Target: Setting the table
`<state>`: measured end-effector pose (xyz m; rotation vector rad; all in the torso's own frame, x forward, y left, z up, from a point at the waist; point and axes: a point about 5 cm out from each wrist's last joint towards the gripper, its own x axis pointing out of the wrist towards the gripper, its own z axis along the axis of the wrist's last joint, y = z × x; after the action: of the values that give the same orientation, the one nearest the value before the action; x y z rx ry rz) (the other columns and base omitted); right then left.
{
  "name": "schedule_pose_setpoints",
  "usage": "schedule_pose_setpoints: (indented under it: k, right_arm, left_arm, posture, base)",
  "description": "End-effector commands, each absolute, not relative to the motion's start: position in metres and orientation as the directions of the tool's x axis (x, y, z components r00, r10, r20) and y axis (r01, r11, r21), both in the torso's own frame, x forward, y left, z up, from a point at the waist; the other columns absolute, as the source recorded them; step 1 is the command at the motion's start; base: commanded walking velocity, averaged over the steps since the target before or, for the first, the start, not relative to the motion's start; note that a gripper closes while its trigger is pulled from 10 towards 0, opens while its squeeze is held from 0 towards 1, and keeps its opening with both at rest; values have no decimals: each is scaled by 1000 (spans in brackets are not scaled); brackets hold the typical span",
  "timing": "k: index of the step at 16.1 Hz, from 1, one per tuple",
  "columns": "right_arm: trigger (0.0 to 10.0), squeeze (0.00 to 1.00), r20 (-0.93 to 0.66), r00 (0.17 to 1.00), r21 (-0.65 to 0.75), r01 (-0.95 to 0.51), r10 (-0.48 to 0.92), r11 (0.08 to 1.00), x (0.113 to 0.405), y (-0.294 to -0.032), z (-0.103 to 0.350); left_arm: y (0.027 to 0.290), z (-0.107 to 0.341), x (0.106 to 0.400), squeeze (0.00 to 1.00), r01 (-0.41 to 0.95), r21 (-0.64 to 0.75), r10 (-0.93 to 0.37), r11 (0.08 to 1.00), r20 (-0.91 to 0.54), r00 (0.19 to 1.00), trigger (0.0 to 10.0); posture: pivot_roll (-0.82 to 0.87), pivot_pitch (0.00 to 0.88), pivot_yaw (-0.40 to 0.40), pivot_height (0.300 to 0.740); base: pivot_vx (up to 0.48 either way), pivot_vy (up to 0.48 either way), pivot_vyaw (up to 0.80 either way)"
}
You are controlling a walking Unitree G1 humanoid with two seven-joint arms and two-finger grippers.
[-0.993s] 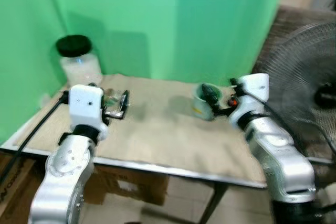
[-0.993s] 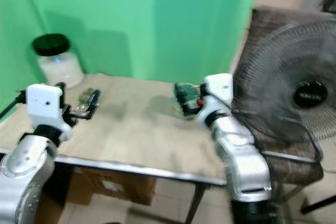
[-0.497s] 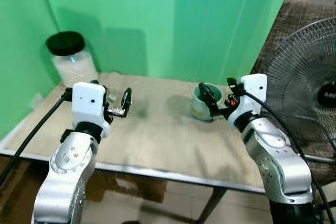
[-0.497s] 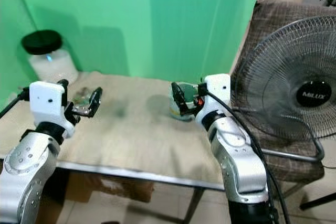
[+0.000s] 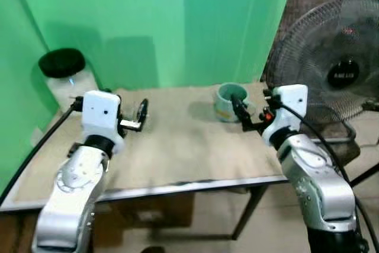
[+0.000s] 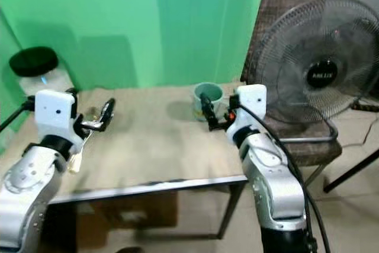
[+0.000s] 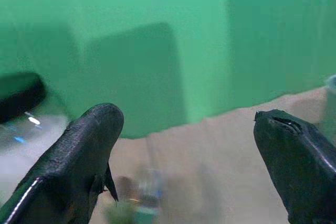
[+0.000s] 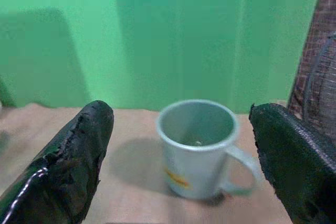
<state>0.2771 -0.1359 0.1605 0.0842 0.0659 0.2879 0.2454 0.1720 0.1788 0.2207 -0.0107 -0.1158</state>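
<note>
Evidently the right gripper (image 8: 178, 156) stands spread wide, empty, the mug (image 8: 197, 148) at its twelve o'clock, lined up for grasping; left gripper (image 7: 189, 161) likewise wide, idle.

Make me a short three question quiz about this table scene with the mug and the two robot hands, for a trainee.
1. True or false: the right hand is shut on the mug.
2. Which stands nearest the jar with the black lid?
A. the fan
B. the left hand
C. the mug
3. Fill in: the mug stands ___ on the table.

Key:
1. False; its fingers are spread, with the mug beyond them.
2. B
3. upright
</note>
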Motion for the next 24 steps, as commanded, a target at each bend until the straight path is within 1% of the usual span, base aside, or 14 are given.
schedule_pose_setpoints:
  k: [1,3,4,5,6,8,10,11,12,13,15,19,22,24]
  right_arm:
    - [10000,0,-34,954,94,-295,299,951,278,-131,164]
    - [10000,0,-41,946,84,-317,321,945,278,-128,167]
    - [10000,0,-43,944,81,-324,328,943,278,-127,167]
    - [10000,0,-125,923,5,-367,364,930,279,-127,163]
    - [10000,0,-161,917,-24,-375,366,927,280,-128,161]
    - [10000,0,-188,850,-37,-507,493,861,277,-119,166]
    - [10000,0,-206,805,-50,-576,556,816,274,-116,167]
    - [10000,0,-225,744,-72,-656,629,751,269,-112,168]
    - [10000,0,-238,715,-76,-688,657,722,267,-111,167]
    - [10000,0,-265,662,-96,-742,701,663,265,-109,167]
    - [10000,0,-300,584,-124,-807,754,577,261,-103,169]
    - [10000,0,-322,555,-143,-830,767,540,265,-105,173]
    - [10000,0,-344,538,-158,-841,770,517,265,-107,177]
    - [10000,0,-353,530,-153,-846,772,511,262,-107,179]
  left_arm:
    - [175,179,247,667,107,244,-109,964,-8,994,10000]
    - [176,178,247,647,129,245,-124,961,-34,992,10000]
    - [176,177,247,604,129,239,-123,962,-40,992,10000]
    - [177,174,249,576,161,252,-150,954,-65,987,10000]
    - [180,174,252,592,174,247,-158,953,-87,984,10000]
    - [197,164,256,1000,242,276,-177,930,-238,955,10000]
    - [206,159,256,1000,280,306,-179,910,-319,931,10000]
    - [217,154,257,918,296,340,-150,893,-395,907,10000]
    - [222,154,259,373,308,355,-147,883,-414,898,10000]
    - [231,155,266,0,337,358,-159,871,-444,882,10000]
    - [243,158,282,0,391,307,-223,868,-461,859,10000]
    - [253,162,301,0,446,233,-298,864,-476,827,10000]
    - [263,160,310,0,482,232,-314,845,-515,797,10000]
    - [262,159,312,0,515,183,-366,837,-513,777,10000]
  posture:
    - [113,0,8,740]
    - [113,0,10,740]
    - [113,0,10,740]
    - [114,0,0,740]
    - [115,0,-8,740]
    - [114,0,-9,740]
    - [117,0,-11,740]
    - [117,0,-11,740]
    - [116,0,-14,740]
    - [115,0,-14,740]
    - [109,0,-16,740]
    - [102,0,-52,740]
    - [94,0,-63,740]
    - [87,0,-67,740]
  base:
    - [0,-480,0]
    - [0,-240,0]
    - [0,0,0]
    - [0,0,0]
    - [0,0,0]
    - [0,0,0]
    - [0,0,0]
    - [0,0,0]
    - [0,0,0]
    - [0,0,0]
    - [0,0,0]
    - [0,0,0]
    - [0,0,0]
    - [0,0,0]
